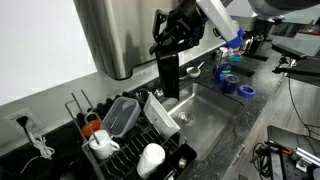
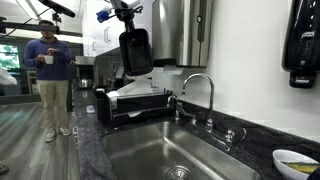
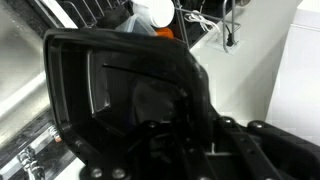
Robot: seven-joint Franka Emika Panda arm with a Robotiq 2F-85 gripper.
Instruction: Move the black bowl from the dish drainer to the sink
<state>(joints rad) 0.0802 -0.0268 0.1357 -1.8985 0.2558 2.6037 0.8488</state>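
The black bowl (image 1: pixel 168 78) (image 2: pixel 135 52) hangs on edge in the air, its rim pinched by my gripper (image 1: pixel 168 48) (image 2: pixel 127 30), which is shut on it. It is held well above the seam between the dish drainer (image 1: pixel 100 160) (image 2: pixel 118 112) and the sink (image 1: pixel 208 112) (image 2: pixel 170 150). In the wrist view the black bowl (image 3: pixel 110 90) fills most of the picture, with the gripper (image 3: pixel 185 115) clamped on its near rim. The drainer's wire rack (image 3: pixel 95 12) shows at the top and the steel sink wall (image 3: pixel 20 90) at the left.
The drainer holds a translucent grey tub (image 1: pixel 120 115), a white square plate (image 1: pixel 160 117) and a white mug (image 1: pixel 150 158). A chrome faucet (image 2: pixel 200 92) rises behind the sink. Blue items (image 1: pixel 232 82) sit on the far counter. A person (image 2: pixel 48 70) stands in the room's background.
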